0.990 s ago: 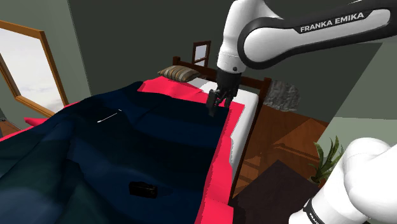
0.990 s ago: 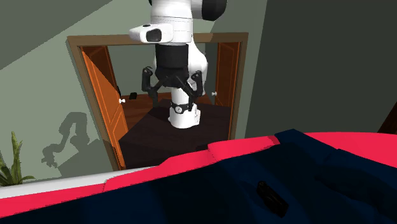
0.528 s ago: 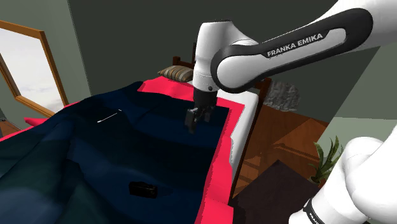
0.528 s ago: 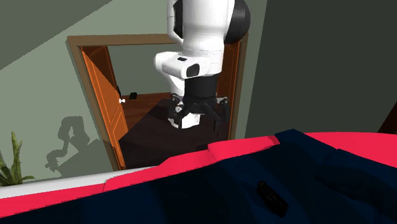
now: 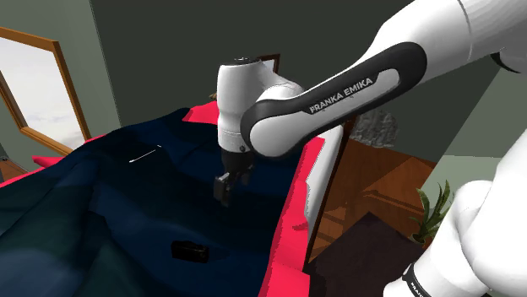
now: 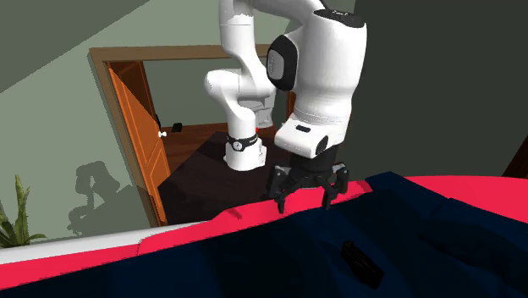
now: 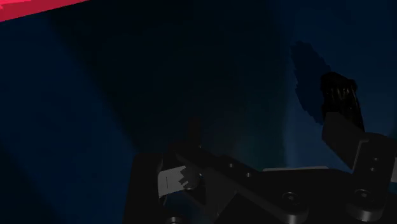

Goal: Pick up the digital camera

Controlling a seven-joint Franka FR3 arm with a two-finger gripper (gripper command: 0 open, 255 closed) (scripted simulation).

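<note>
Second exterior view: hand [image 6: 305,201] spread, empty, over dark blanket [image 6: 423,233] | shoulder view: digital camera [image 5: 190,251] well apart

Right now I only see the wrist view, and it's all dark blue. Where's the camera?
Observer: In the shoulder view the camera lies on the blanket, below and left of the gripper.
Operator: Is it near an edge?
Observer: Fairly. The red edge runs to its right in that view.
Operator: What's behind the arm?
Observer: In the second exterior view, an open orange door.
</note>
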